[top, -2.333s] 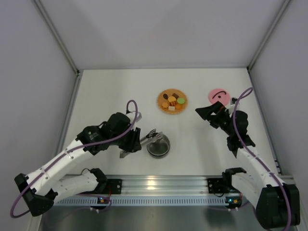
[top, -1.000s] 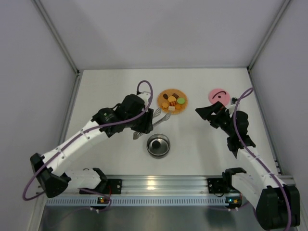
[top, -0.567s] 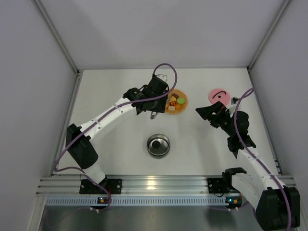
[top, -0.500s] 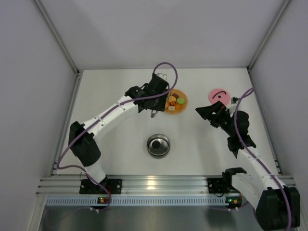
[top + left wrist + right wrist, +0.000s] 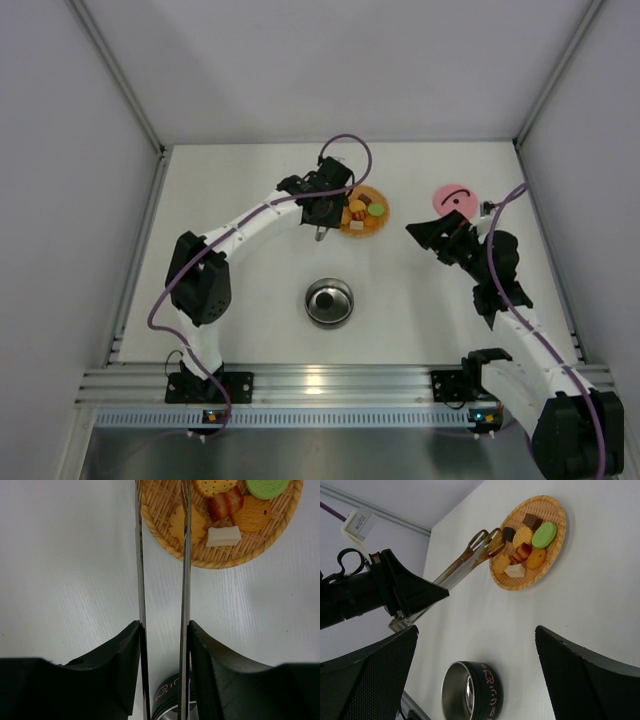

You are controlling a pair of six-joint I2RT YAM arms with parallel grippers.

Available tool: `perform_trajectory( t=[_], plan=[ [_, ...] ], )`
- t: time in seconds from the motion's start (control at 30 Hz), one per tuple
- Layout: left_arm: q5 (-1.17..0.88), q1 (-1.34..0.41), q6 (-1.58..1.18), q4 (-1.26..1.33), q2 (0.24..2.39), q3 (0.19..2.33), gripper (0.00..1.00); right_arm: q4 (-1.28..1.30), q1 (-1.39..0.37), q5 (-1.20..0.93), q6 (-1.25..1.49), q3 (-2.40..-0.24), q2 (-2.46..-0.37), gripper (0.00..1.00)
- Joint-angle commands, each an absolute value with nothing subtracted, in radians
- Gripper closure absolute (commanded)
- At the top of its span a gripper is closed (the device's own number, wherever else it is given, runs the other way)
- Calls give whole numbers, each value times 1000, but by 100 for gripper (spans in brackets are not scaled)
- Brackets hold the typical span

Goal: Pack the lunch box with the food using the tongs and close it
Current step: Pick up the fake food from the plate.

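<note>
My left gripper [image 5: 325,210] [image 5: 162,630] is shut on the slim silver tongs [image 5: 139,580] [image 5: 470,555], one arm against each finger. The tongs' scalloped tips hover slightly apart over the left side of the woven plate [image 5: 380,228] [image 5: 280,525], by the yellow piece [image 5: 195,525] and the black piece [image 5: 508,532]. The food [image 5: 358,210] lies on that plate, with a green round [image 5: 544,534]. The steel lunch box [image 5: 329,302] [image 5: 472,695] stands nearer the arms with no food inside. Its pink lid [image 5: 453,198] lies at the right. My right gripper [image 5: 430,235] [image 5: 476,630] hangs open and holds nothing.
White walls close the table on the left, back and right. The rail with the arm bases [image 5: 330,385] runs along the near edge. A purple cable [image 5: 345,145] loops above the left wrist.
My left arm has swung the tongs from above the lunch box out to the plate, leaving the box empty. The right arm has not moved.
</note>
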State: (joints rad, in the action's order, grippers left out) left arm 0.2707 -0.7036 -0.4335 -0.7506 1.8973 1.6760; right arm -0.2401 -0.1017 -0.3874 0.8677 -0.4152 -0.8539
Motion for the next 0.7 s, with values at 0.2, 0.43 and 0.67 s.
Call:
perform_trajectory(
  t=[0.2, 0.43, 0.67],
  plan=[
    [256, -706, -425, -661, 1917, 1735, 54, -270, -87, -379, 850, -449, -821, 1],
    [255, -706, -423, -670, 1960, 1761, 54, -265, -87, -373, 845, -448, -822, 1],
    [264, -706, -428, -683, 1988, 1787, 54, -262, -87, -368, 841, -448, -821, 0]
  ],
)
